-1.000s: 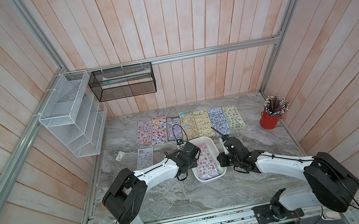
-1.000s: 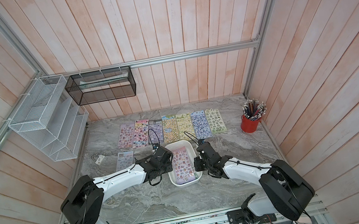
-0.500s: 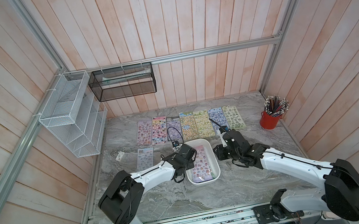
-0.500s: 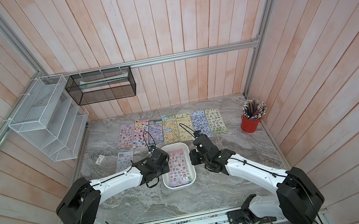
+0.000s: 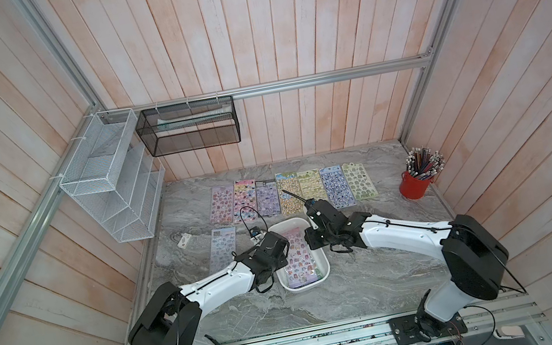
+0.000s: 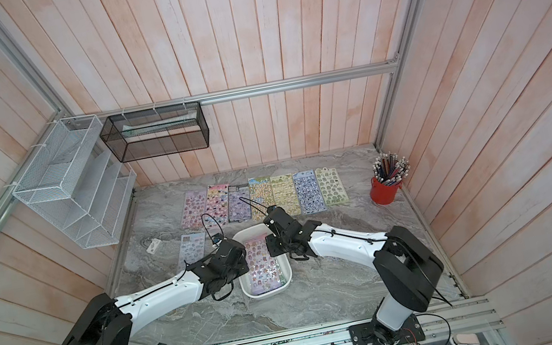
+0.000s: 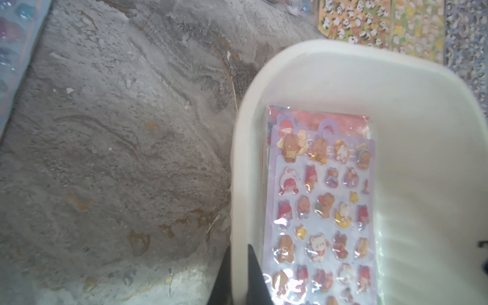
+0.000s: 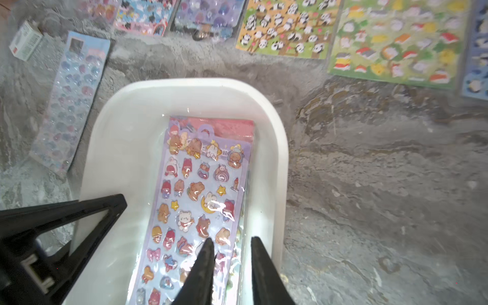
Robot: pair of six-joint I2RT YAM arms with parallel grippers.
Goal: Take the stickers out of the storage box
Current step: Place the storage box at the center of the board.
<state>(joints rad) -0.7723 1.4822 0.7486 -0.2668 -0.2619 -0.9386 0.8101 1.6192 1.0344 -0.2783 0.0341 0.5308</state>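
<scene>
The storage box (image 5: 325,268) (image 6: 250,228) is a white tub near the table's middle. It holds a stack of stickers (image 5: 299,257) (image 6: 264,265) with a purple sheet of bears on top (image 7: 322,211) (image 8: 200,190). My left gripper (image 7: 239,264) (image 5: 280,256) is shut on the box's left wall (image 7: 317,47), one finger inside and one outside. My right gripper (image 8: 231,245) (image 5: 310,250) is above the box's right side. Its fingers stand slightly apart over the stack's right edge, one fingertip (image 8: 208,248) above the purple sheet.
Several sticker sheets (image 5: 293,193) lie in a row at the back and a pale blue sheet (image 5: 222,248) left of the box. There is a small white packet (image 5: 183,240), a red cup of pencils (image 5: 418,181), a white wire rack (image 5: 111,183) and a black mesh basket (image 5: 188,127).
My left gripper has shut on the box's left wall, and the box has slid a little to the left. My right gripper has moved left, from beside the box to above it.
</scene>
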